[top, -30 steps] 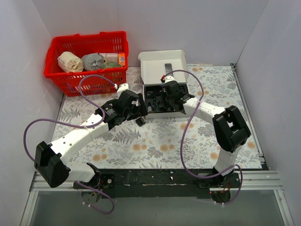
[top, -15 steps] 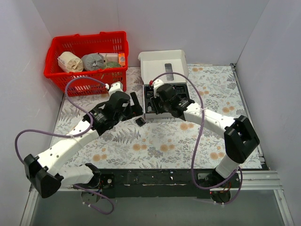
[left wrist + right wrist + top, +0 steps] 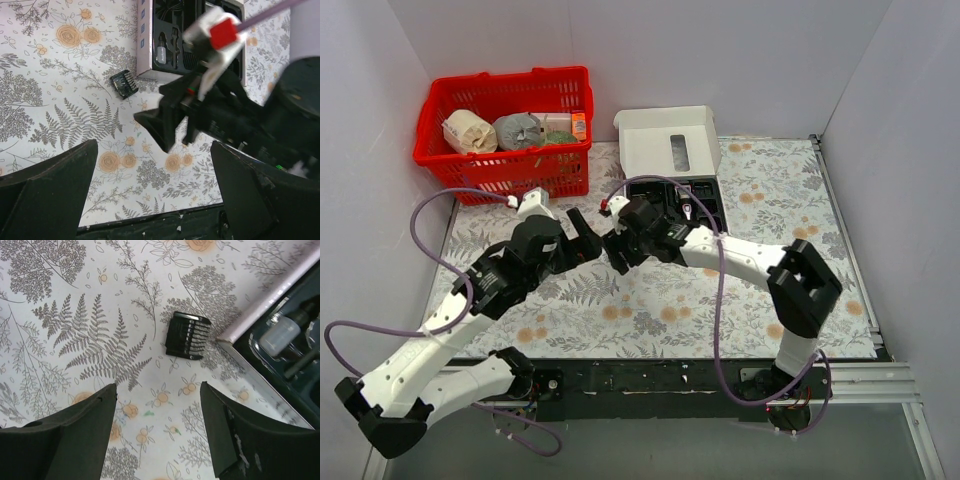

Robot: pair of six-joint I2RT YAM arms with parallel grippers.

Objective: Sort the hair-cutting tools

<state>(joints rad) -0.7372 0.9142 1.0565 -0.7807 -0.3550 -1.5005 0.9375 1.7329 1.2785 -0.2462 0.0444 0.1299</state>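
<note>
One small black comb attachment point(image 3: 187, 335) lies on the floral cloth beside the kit box's corner, also seen as a comb attachment point(image 3: 124, 83) in the left wrist view. My right gripper point(image 3: 157, 390) hovers just short of it, open and holding nothing; from above, the right gripper point(image 3: 619, 250) covers that spot. My left gripper point(image 3: 152, 150) is wide open and empty over bare cloth, and from above this left gripper point(image 3: 586, 238) sits just left of the right one. The black tray point(image 3: 705, 200) holds dark tools I cannot tell apart.
The grey-white kit box point(image 3: 668, 140) stands open behind the grippers, its edge point(image 3: 270, 302) close to the comb, with a small bottle point(image 3: 277, 335) inside. A red basket point(image 3: 505, 120) of rolls and packets sits at the back left. White walls enclose the table.
My right gripper has swung left from above the tray to the cloth by the comb and has opened. The left arm has drawn back toward the left, still open.
</note>
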